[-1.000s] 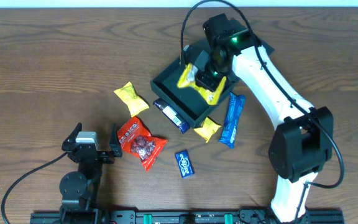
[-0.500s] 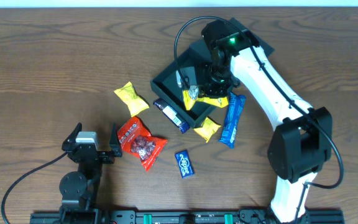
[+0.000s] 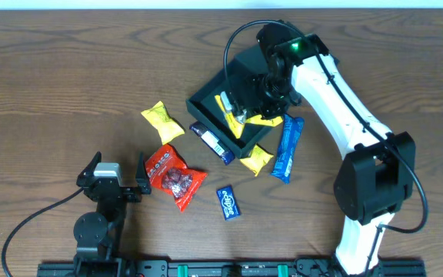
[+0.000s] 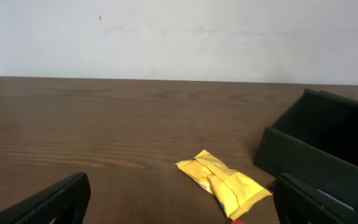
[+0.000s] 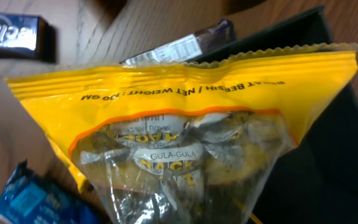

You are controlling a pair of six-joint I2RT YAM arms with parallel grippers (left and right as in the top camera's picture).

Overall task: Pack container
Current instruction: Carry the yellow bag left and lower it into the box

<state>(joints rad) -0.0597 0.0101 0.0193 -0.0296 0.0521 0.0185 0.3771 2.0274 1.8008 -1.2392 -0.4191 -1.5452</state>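
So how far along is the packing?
Done: nothing visibly lying inside the open box yet. In hand: the right tool is shut on a yellow candy bag at the box's rim. Left: six packets on the table: small yellow packet, red bag, blue bar, long blue packet, second yellow packet, dark bar against the box.

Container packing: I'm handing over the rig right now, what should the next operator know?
Left claw: open, parked, empty.
Right claw: shut on the yellow candy bag, over the container at its near edge.
Done: nothing visibly released inside.
Left: drop the bag in, then probably the loose left yellow packet, right yellow packet, red bag, long blue bar, small blue bar, dark bar.
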